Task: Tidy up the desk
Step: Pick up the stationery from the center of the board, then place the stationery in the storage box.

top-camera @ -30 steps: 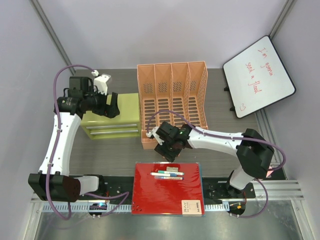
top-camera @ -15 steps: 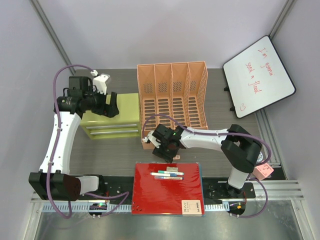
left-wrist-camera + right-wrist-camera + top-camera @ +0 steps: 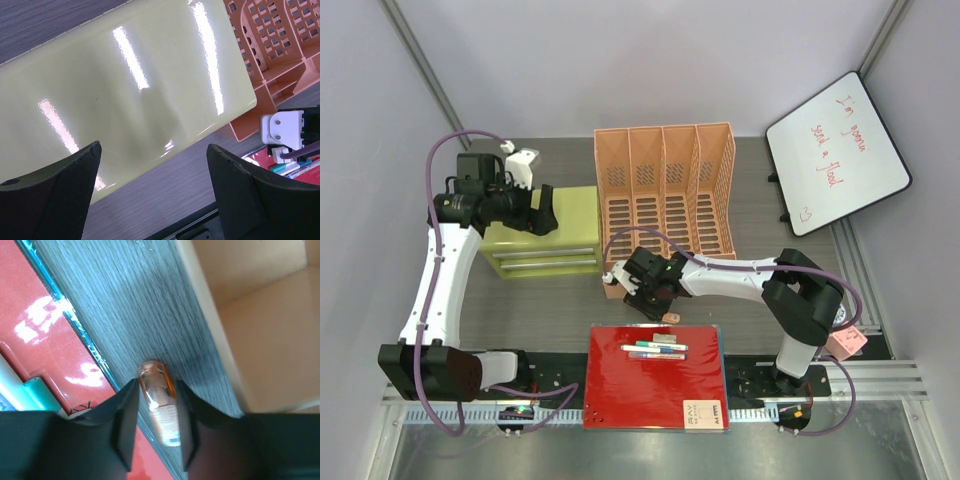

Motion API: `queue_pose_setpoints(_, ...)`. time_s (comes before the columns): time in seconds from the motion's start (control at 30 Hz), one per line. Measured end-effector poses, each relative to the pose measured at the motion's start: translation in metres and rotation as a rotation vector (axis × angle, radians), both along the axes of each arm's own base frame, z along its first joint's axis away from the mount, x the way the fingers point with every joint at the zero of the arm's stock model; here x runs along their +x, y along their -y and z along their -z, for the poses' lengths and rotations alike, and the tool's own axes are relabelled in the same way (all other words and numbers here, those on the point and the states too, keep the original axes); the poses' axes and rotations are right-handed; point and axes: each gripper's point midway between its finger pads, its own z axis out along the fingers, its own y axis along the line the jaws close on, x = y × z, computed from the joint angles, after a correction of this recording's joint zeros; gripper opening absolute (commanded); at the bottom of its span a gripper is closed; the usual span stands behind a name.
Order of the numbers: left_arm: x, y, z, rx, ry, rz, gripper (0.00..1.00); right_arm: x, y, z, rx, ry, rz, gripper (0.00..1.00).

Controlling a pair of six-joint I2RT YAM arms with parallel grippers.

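at the middle of the top view, the table [image 3: 560,300] runs dark grey and wood-grained under everything. a green drawer cabinet [image 3: 575,215] and an orange file rack [image 3: 665,190] stand at its far side, a whiteboard [image 3: 837,150] at the far right, and a red folder [image 3: 655,390] with pens [image 3: 655,349] at the near edge. the left tool [image 3: 548,212] hangs over the cabinet's left part. the right tool [image 3: 655,305] is low between rack and folder.

from the left wrist, that tool's fingers [image 3: 50,195] stand wide apart with nothing between them, above the cabinet's glossy top.

from the right wrist, the fingers [image 3: 122,420] closely flank a small amber piece [image 3: 157,400] lying on the table just beside the folder's edge. i cannot tell whether they press on it.

the table itself looks stiff, heavy and smooth, nothing to lift. its laminate likely lets small light things skid, so the piece is best pinched across its narrow sides, low down.
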Motion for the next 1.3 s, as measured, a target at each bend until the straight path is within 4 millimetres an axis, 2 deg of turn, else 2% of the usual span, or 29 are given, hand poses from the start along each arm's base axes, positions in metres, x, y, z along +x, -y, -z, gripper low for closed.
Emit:
queue_pose_setpoints(0.27,0.000,0.000,0.000,0.000,0.000,0.000,0.86,0.001,-0.002,0.000,0.010,0.001,0.008,0.01)
queue_pose_setpoints(0.4,0.000,0.000,0.000,0.000,0.002,0.000,0.87,0.003,-0.001,-0.003,0.014,0.015,0.023,0.01)
queue_pose_setpoints(0.5,-0.001,0.000,-0.001,0.000,0.003,-0.001,0.87,0.006,0.000,-0.018,0.042,0.050,0.044,0.01)
queue_pose_setpoints(0.6,-0.001,-0.001,-0.002,0.000,0.005,-0.003,0.87,0.014,-0.002,-0.051,0.122,0.124,0.080,0.01)
queue_pose_setpoints(0.7,-0.001,-0.001,-0.003,-0.001,0.007,-0.004,0.86,0.024,-0.006,-0.105,0.299,0.246,0.138,0.01)
queue_pose_setpoints(0.83,-0.002,0.000,-0.004,-0.006,0.007,-0.001,0.86,0.037,0.003,-0.178,0.599,0.444,0.271,0.01)
queue_pose_setpoints(0.9,-0.002,0.000,-0.004,-0.007,0.006,0.000,0.87,0.041,0.011,-0.196,0.716,0.517,0.332,0.01)
queue_pose_setpoints(0.97,-0.002,0.000,-0.004,-0.009,0.005,0.001,0.87,0.046,0.018,-0.200,0.798,0.571,0.388,0.01)
queue_pose_setpoints(1.07,-0.003,0.001,-0.003,-0.012,0.002,0.002,0.86,0.054,0.023,-0.185,0.859,0.616,0.459,0.01)
queue_pose_setpoints(1.17,-0.003,0.001,-0.005,-0.014,0.005,0.002,0.87,0.060,0.021,-0.168,0.872,0.628,0.489,0.01)
queue_pose_setpoints(1.3,-0.002,0.001,-0.008,-0.013,0.011,0.003,0.86,0.070,0.012,-0.164,0.923,0.654,0.518,0.01)
